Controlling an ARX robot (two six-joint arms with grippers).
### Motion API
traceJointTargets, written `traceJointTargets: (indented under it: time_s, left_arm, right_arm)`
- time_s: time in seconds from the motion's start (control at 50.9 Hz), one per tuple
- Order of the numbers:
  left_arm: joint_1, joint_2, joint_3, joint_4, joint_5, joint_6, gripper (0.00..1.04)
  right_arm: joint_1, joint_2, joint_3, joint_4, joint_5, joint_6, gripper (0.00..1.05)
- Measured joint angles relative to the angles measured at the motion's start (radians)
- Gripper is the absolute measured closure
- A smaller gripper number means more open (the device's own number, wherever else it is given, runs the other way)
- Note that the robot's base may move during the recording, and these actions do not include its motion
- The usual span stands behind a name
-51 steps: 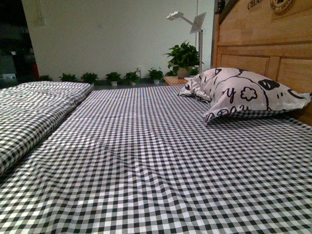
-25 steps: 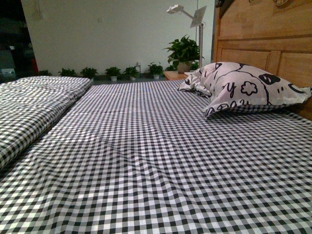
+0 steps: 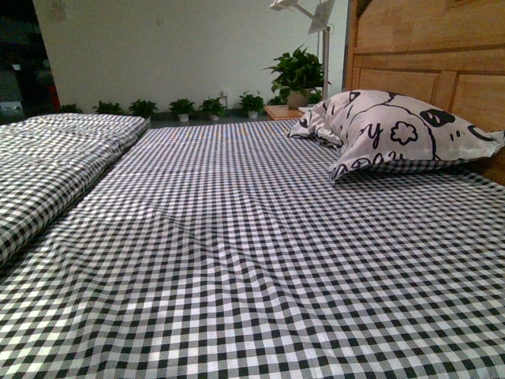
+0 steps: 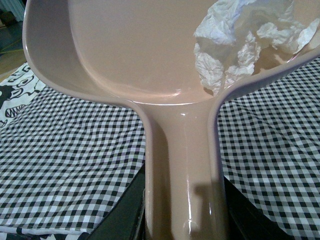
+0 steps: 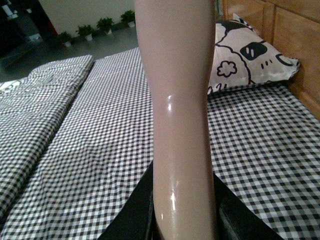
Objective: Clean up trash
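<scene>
In the left wrist view the pink dustpan [image 4: 130,55] fills the frame, held by its handle in my shut left gripper [image 4: 184,220]. The trash [image 4: 240,42], a crumpled white paper wad, lies inside the pan against its side wall. My right gripper [image 5: 184,215] is shut on the pink brush handle [image 5: 180,100], which rises straight up through the right wrist view above the checked bed sheet [image 5: 100,150]. Neither gripper nor either tool appears in the front view; the brush head is out of sight.
The checked sheet [image 3: 237,253] covers the bed. A black-and-white patterned pillow [image 3: 387,134] leans on the wooden headboard [image 3: 426,55] at the right. A folded checked quilt [image 3: 47,166] lies at left. Potted plants [image 3: 181,106] line the far wall, by a white lamp [image 3: 316,24].
The front view has tilted slightly downward: pillow, headboard and plants sit higher in the frame than a second ago. Nothing on the bed has moved.
</scene>
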Motion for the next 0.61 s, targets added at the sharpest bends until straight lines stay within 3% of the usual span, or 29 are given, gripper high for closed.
traceJointTargets:
  time_s: [0.61]
  left_arm:
    - [0.000,0.000,0.000,0.000,0.000,-0.001,0.79]
  right_arm:
    - [0.000,0.000,0.000,0.000,0.000,0.000,0.85]
